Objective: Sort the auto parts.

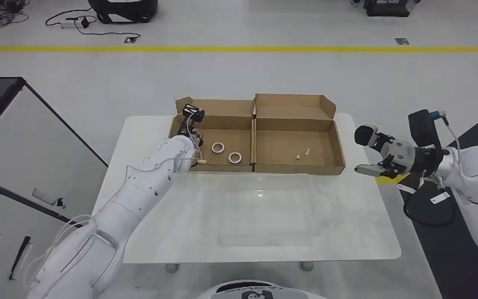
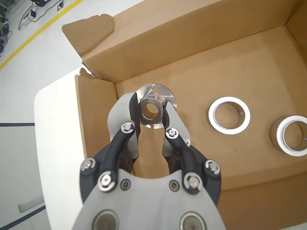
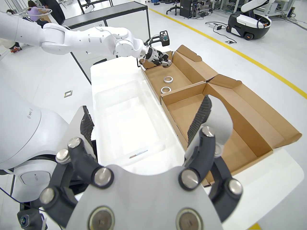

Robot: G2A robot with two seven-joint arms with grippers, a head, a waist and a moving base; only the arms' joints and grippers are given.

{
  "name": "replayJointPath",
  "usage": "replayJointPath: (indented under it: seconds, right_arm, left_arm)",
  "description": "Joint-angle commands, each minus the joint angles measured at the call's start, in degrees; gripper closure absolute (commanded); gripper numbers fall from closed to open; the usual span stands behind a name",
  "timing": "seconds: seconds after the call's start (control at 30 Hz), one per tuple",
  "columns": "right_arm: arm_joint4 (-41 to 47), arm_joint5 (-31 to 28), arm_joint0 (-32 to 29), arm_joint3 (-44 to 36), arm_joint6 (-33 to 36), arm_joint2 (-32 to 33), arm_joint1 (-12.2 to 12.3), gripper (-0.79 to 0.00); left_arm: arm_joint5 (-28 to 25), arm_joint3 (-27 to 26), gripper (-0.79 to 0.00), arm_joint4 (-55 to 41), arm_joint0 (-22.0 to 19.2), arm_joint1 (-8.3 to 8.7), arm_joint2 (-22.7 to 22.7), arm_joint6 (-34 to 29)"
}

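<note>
My left claw point(image 2: 150, 111) is clamped on the hub of the flange point(image 2: 165, 94) by the fingertips only. It holds the flange in the left box point(image 2: 100, 111), close to a corner wall. Two rings point(image 2: 212, 116) lie farther in, apart. Risk: on release the flange may tip and catch that wall. Beyond the right box point(image 1: 293, 124), the right claw point(image 3: 146, 110) hangs wide open and empty.

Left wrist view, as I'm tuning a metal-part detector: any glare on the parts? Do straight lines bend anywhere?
Left wrist view: the middle ring has a top face glaring near white; the flanged bushing in the left end effector reflects patchily. Right wrist view: the yellow floor line bows, wide-angle distortion.
</note>
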Motion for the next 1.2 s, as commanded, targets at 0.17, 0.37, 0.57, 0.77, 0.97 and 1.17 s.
replayJointPath:
  seconds: [0.17,0.37,0.57,0.77,0.97,1.17]
  right_arm:
    - [-0.01,0.00,0.00,0.00,0.00,0.00,0.00,-0.785]
    - [-0.01,0.00,0.00,0.00,0.00,0.00,0.00,-0.785]
    - [-0.01,0.00,0.00,0.00,0.00,0.00,0.00,-0.785]
    - [-0.01,0.00,0.00,0.00,0.00,0.00,0.00,-0.785]
    - [-0.01,0.00,0.00,0.00,0.00,0.00,0.00,-0.785]
    - [-0.01,0.00,0.00,0.00,0.00,0.00,0.00,-0.785]
  left_arm:
    - [-3.20,-0.09,0.000,1.02,0.39,-0.16,-0.67,-2.12]
    - [-5.97,-0.51,0.000,2.34,1.05,-0.10,-1.28,-3.84]
    - [-6.25,-0.36,0.000,4.06,1.38,-0.31,-1.67,-4.46]
    - [-6.42,0.56,0.000,5.24,1.35,-0.79,-1.81,-4.53]
    - [-7.14,1.27,-0.160,5.84,1.25,-1.21,-2.16,-4.63]
    - [-7.49,1.44,-0.314,6.35,1.44,-1.56,-2.66,-4.43]
